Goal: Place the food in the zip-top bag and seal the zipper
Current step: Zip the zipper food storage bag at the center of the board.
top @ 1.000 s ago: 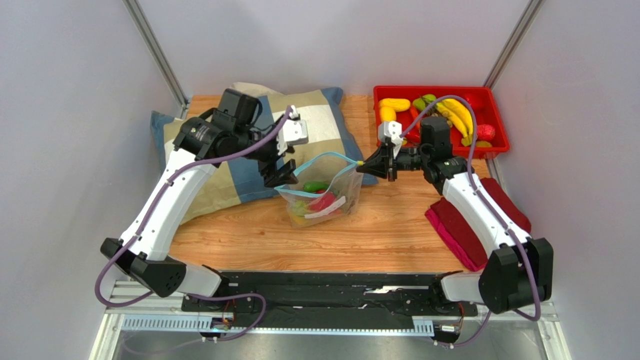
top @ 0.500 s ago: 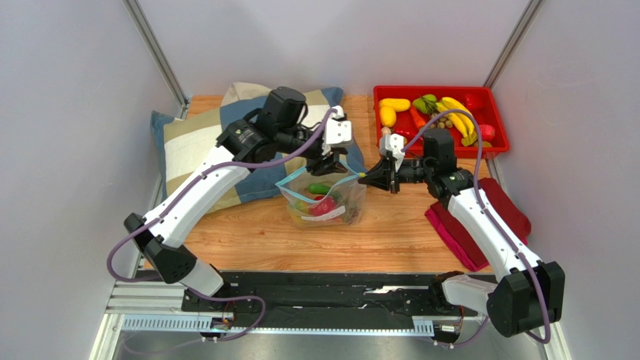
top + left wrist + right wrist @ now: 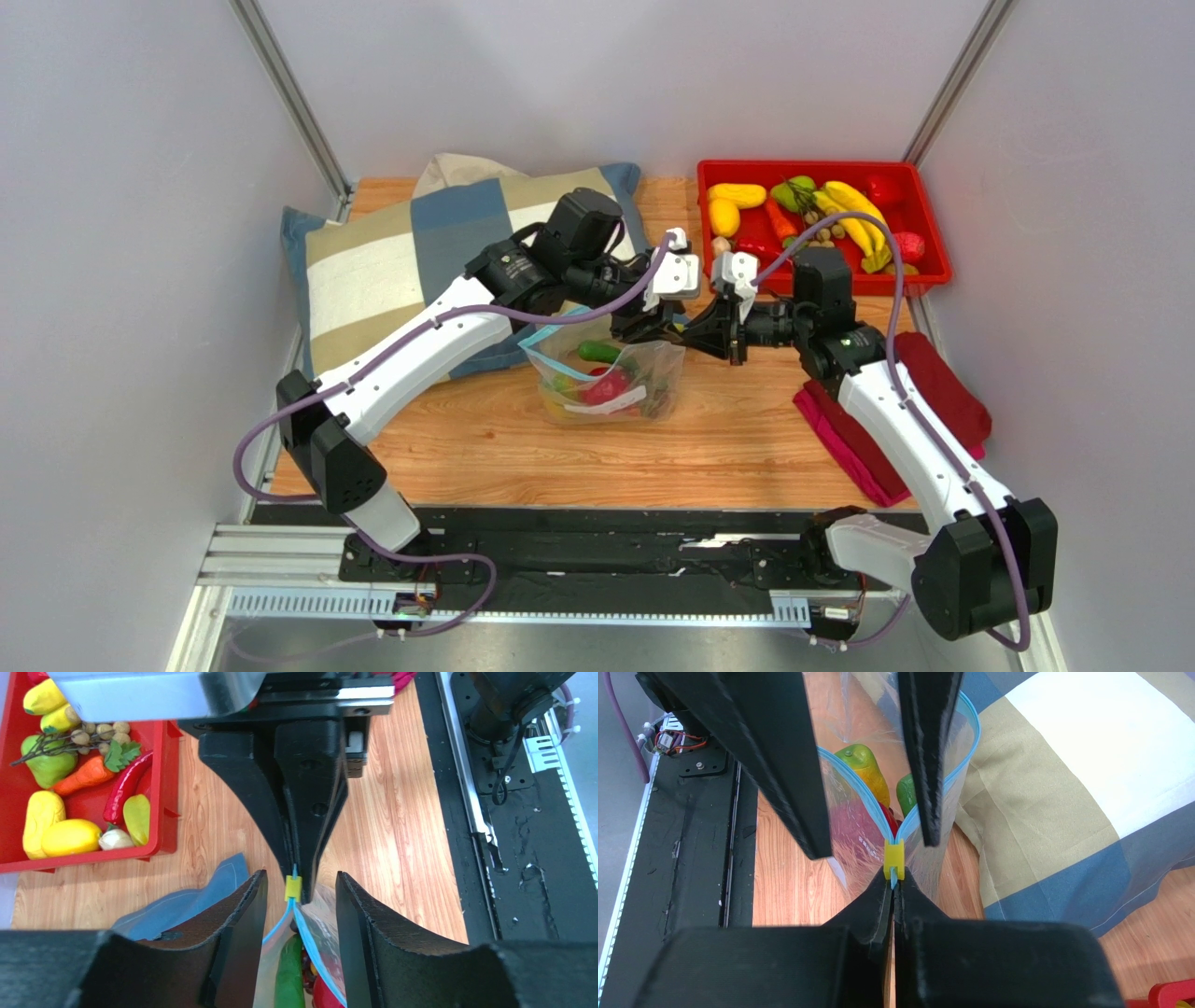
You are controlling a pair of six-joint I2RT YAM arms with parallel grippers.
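In the left wrist view, the zip-top bag (image 3: 317,941) is cut off at the bottom and the red tray (image 3: 170,791) at the left.

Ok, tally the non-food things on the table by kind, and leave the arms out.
pillow: 1
tray: 1
bag: 1
cloth: 1
total: 4

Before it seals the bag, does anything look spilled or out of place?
Nothing stands out. The bag stands mouth-up and open, right gripper pinching its zipper end; the other food lies in the red bin.
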